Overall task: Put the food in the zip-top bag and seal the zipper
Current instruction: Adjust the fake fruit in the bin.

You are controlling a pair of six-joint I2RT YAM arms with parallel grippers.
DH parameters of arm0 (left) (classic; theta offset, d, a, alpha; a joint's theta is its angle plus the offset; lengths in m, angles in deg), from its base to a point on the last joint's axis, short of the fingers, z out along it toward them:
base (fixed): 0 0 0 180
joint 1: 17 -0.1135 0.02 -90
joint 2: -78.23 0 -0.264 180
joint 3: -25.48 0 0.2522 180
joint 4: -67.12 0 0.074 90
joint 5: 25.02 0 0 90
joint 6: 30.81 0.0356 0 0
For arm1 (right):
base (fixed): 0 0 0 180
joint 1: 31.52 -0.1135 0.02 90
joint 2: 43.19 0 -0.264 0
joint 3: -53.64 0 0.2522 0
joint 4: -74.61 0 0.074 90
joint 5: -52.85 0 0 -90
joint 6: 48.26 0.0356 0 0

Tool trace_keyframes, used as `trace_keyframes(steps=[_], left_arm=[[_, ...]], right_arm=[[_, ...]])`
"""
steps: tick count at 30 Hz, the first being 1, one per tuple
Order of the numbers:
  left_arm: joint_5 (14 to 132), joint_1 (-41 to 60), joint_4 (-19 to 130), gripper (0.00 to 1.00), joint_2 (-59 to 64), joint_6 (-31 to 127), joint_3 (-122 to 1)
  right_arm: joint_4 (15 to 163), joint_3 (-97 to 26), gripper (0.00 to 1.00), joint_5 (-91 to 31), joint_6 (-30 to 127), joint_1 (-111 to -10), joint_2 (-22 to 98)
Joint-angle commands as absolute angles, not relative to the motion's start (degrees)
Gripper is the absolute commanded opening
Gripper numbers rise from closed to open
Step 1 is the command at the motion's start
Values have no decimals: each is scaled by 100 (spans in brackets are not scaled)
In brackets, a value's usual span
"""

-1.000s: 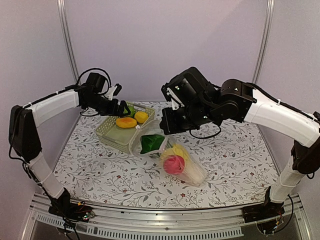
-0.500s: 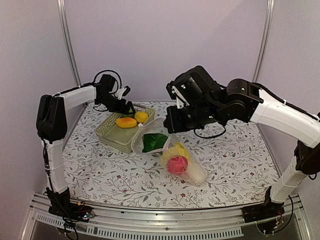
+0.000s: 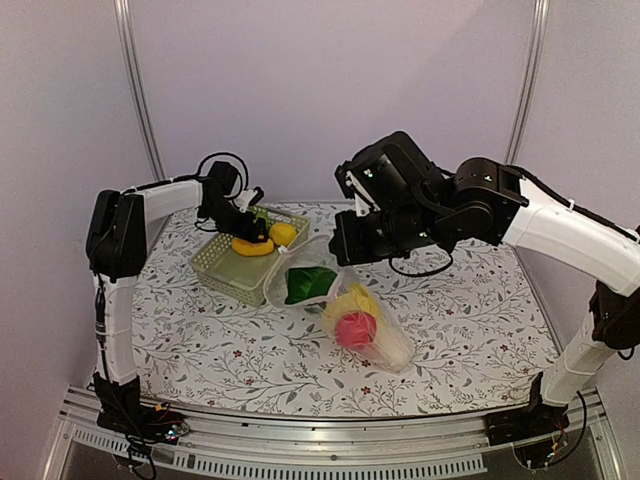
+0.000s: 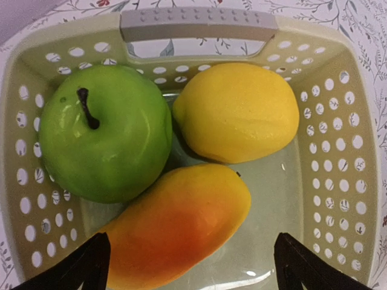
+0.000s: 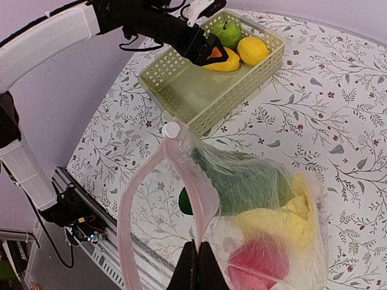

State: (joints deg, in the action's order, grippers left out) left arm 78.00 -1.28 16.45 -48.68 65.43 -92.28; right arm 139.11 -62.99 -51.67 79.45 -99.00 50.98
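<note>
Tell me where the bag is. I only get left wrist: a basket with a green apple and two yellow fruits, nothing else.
Observer: The zip-top bag lies on the table beside the basket, on the basket's right in the top view, with its mouth facing the basket.
Operator: Anything holding it?
Observer: Yes. The right pincer is shut on the bag's mouth edge, and the mouth gapes open.
Operator: What's in it so far?
Observer: Three pieces: a dark green vegetable nearest the mouth, then a yellow-white cabbage and a red round fruit deeper in.
</note>
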Motion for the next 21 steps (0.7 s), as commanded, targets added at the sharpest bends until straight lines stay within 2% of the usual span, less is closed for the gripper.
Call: trace_keyframes(steps=[1, 12, 17, 21], left_arm=[[7786, -98, 1651, 94, -5026, 6759, -9236], [8004, 76, 1590, 94, -4407, 6759, -8423], [7557, 415, 1524, 94, -4039, 6668, -8010], [6844, 456, 1473, 94, -3925, 6209, -8165]], right_arm=[[13917, -6213, 0, -5322, 8014, -9906, 4845], [13799, -6004, 0, -5284, 8080, -9910, 4701], [13665, -5816, 0, -5210, 8109, -9916, 4589], [13605, -5708, 0, -5200, 8129, -9909, 4501]])
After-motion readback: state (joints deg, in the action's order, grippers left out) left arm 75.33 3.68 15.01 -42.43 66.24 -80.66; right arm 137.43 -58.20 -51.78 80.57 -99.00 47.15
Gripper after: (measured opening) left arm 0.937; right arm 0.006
